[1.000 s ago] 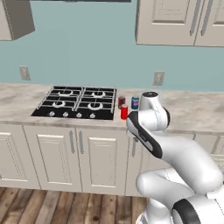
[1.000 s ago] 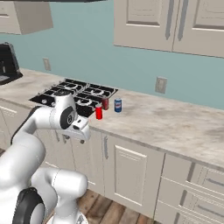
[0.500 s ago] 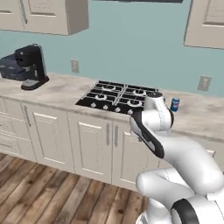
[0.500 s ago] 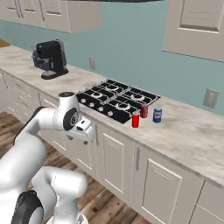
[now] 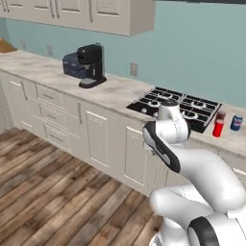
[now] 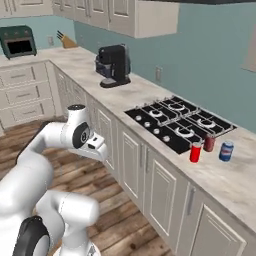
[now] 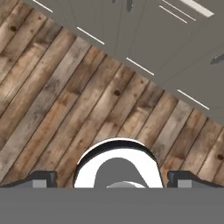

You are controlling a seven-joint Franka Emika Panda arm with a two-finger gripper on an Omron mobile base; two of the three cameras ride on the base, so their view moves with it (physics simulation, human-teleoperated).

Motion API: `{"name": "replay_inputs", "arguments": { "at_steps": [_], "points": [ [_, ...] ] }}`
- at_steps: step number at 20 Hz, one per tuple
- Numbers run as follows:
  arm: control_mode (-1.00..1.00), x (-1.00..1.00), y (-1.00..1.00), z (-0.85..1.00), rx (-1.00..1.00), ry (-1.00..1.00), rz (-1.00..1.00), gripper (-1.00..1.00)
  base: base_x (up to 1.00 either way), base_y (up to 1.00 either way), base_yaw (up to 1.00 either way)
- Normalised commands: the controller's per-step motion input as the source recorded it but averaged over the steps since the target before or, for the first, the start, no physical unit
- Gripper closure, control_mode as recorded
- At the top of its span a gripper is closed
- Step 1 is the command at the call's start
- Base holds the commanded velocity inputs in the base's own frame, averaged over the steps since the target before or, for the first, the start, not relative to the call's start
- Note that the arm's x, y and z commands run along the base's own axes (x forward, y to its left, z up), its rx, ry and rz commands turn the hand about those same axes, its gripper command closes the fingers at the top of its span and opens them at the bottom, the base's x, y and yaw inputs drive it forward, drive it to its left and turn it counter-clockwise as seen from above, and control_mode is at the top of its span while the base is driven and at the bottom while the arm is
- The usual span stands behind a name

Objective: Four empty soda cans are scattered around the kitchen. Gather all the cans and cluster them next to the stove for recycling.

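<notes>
Three soda cans stand together on the marble counter just right of the stove: a bright red can, a darker red can and a blue can. My arm is folded low in front of the cabinets, left of the stove and well away from the cans. In the hand view my gripper points down at the wood floor, open, its fingertips far apart with nothing between them.
A black coffee maker stands on the counter left of the stove. Farther left are a knife block and a dark toaster oven on the side counter. Beige cabinet fronts run along the floor's edge.
The whole scene has shifted: the base has moved, so the stove and cans now sit farther right and the coffee maker has come into view. The gripper has stayed open and empty.
</notes>
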Motion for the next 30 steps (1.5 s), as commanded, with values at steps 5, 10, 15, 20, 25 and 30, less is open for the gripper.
{"name": "replay_inputs", "arguments": {
  "at_steps": [5,10,15,20,25,30],
  "points": [
    [1.00,0.00,0.00,0.00,0.00,0.00,0.00,-1.00,-0.05,0.32,0.50],
    [1.00,0.00,0.00,0.00,0.00,0.00,0.00,-1.00,0.00,0.32,0.47],
    [1.00,0.00,0.00,0.00,0.00,0.00,0.00,-1.00,0.31,0.08,0.39],
    [1.00,0.00,0.00,0.00,0.00,0.00,0.00,-1.00,0.94,0.12,0.12],
    [1.00,0.00,0.00,0.00,0.00,0.00,0.00,-1.00,0.94,0.16,0.05],
    [1.00,0.00,0.00,0.00,0.00,0.00,0.00,-1.00,0.88,0.15,0.07]
  ]
}}
